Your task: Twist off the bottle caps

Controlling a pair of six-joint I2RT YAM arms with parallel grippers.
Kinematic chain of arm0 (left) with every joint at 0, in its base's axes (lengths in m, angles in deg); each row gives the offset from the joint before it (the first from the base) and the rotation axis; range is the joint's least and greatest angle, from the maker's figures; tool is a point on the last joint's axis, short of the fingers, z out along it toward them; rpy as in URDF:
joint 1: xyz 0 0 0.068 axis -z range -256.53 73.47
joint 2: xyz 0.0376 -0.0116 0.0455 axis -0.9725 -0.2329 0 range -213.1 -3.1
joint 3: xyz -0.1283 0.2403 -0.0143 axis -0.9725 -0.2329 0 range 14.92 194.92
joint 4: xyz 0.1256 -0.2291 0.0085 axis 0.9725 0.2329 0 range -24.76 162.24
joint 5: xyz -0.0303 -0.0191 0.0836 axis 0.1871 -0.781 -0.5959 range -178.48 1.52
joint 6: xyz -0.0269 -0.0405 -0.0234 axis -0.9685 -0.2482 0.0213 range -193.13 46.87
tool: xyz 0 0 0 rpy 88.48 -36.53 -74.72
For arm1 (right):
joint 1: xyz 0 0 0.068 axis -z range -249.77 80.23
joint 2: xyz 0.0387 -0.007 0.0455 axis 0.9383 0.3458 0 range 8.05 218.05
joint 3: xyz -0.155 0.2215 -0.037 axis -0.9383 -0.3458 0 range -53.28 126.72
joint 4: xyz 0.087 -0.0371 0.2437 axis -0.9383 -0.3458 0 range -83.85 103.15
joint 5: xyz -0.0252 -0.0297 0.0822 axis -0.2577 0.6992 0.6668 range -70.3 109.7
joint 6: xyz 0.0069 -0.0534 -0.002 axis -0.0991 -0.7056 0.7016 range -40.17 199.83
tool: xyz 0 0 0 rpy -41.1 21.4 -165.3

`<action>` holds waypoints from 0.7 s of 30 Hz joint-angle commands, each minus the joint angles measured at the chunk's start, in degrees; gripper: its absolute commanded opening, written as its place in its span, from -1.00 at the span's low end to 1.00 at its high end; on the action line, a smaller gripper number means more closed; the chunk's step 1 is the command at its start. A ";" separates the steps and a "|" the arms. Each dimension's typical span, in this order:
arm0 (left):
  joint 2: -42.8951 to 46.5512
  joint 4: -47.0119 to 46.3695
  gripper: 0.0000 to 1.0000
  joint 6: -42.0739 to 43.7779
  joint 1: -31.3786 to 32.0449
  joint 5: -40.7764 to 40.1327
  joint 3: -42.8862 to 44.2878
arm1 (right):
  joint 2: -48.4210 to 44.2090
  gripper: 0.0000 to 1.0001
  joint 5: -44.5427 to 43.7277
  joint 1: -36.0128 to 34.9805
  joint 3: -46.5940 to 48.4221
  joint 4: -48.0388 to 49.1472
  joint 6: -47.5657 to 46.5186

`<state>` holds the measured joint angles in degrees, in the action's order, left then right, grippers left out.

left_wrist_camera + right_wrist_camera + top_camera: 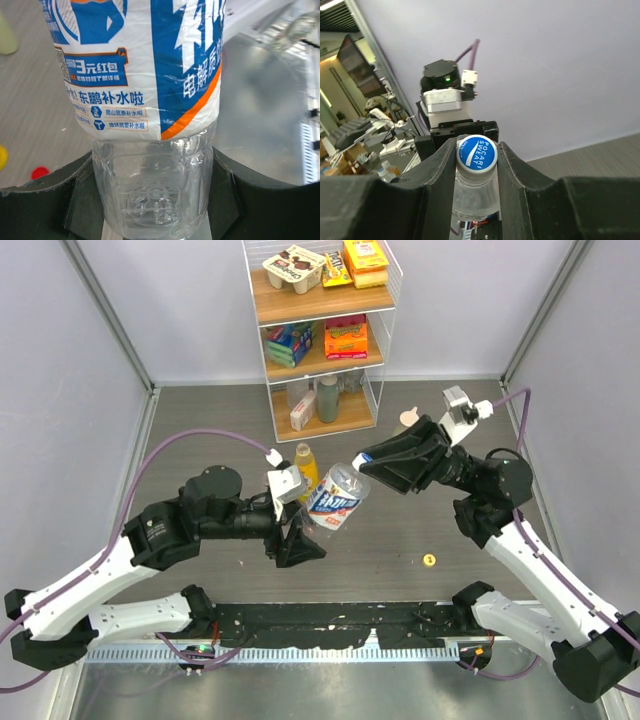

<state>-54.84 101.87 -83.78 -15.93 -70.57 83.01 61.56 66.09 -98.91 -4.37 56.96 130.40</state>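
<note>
The clear bottle with the blue-white label is held tilted above the table between both arms. My left gripper is shut on its clear base, one black finger on each side. My right gripper is shut on its white cap with a blue top, still on the neck. The yellow-orange juice bottle stands just behind the left gripper. A loose yellow cap lies on the table to the right. A loose red cap shows in the left wrist view. The red-label bottle is out of view.
A white wire rack with snacks and bottles stands at the back centre. A pale bottle with a cream pointed top stands behind the right gripper. Grey walls close in both sides. A metal rail runs along the near edge.
</note>
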 commanded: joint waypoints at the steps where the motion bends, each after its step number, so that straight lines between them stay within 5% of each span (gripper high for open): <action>1: -0.02 -10.77 -1.00 -1.03 0.66 18.37 -0.07 | -0.87 -0.97 6.69 -0.65 -1.00 11.02 2.95; 11: -0.11 -19.04 -1.00 -4.37 0.66 31.83 -1.56 | -0.52 -0.97 10.82 -0.65 -1.97 28.16 12.18; 19: -0.46 -18.69 -1.00 -4.11 0.66 31.05 -1.82 | -0.43 -0.97 10.04 -0.65 -1.53 26.60 11.49; 21: -0.20 -17.82 -1.00 -3.50 0.66 29.65 -1.82 | -1.04 -0.75 9.33 -0.65 -1.44 24.15 10.18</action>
<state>-56.00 89.84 -89.29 -15.89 -43.88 80.54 60.19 74.96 -99.44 -5.64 83.87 141.92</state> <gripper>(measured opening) 0.675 0.391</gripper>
